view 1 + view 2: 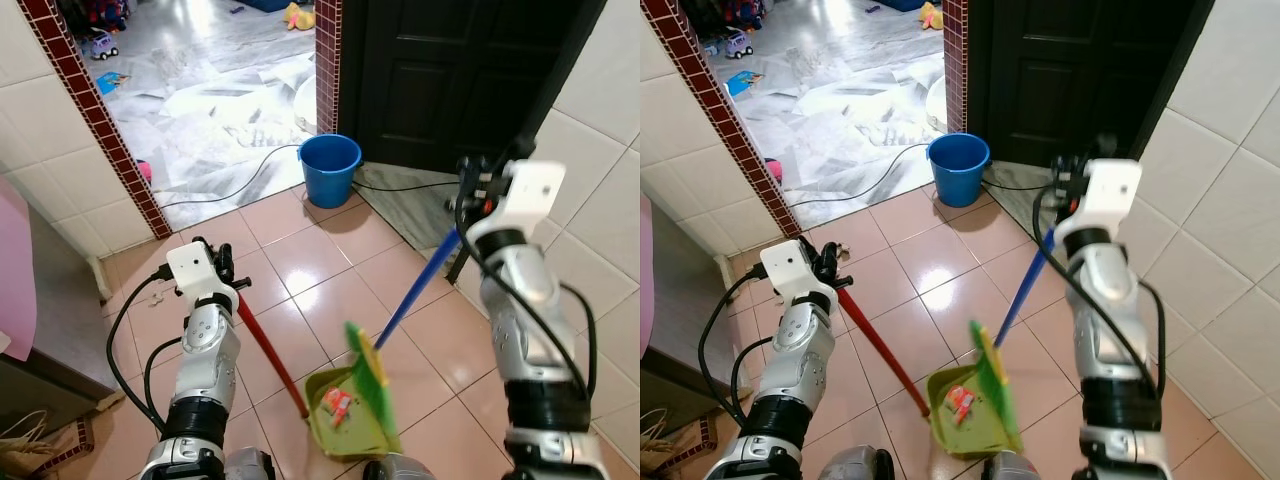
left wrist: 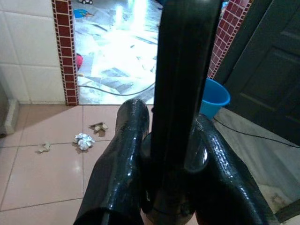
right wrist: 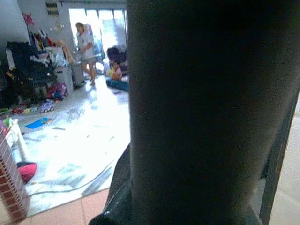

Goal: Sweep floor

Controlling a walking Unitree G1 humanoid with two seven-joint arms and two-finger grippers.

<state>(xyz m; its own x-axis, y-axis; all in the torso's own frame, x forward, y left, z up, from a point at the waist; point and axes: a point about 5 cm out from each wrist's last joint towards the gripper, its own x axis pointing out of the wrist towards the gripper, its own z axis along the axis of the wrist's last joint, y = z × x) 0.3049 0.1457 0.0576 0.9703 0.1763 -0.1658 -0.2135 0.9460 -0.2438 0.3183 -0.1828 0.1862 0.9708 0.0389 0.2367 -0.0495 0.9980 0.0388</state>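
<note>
You're standing on a pink tiled floor (image 1: pixel 300 250) with a dark door (image 1: pixel 440 70) ahead and a blue bucket (image 1: pixel 329 168) by the doorway edge.

The broom (image 1: pixel 415 290) has a blue handle running down to a green head over the dustpan. It's long, stiff and light, and will likely swing at the far end, so grip high on the handle for leverage. Your right gripper (image 1: pixel 470 195) is at the top of that handle; the right wrist view has the handle pressed against the fingers, so it looks clamped, though how tight is unclear.

The green dustpan (image 1: pixel 345 410) sits on the floor just in front of your feet, with a red scrap (image 1: pixel 338 402) inside. Its red handle (image 1: pixel 270 355) is thin, rigid plastic, probably light and a bit slick. Your left gripper (image 1: pixel 232 280) is closed around the upper end; the left wrist view shows both fingers (image 2: pixel 124 150) wrapped on the shaft with almost no gap.

Small crumpled scraps (image 2: pixel 84 139) lie on the tiles near the brick-edged wall (image 2: pixel 63 51), not yet swept.
</note>
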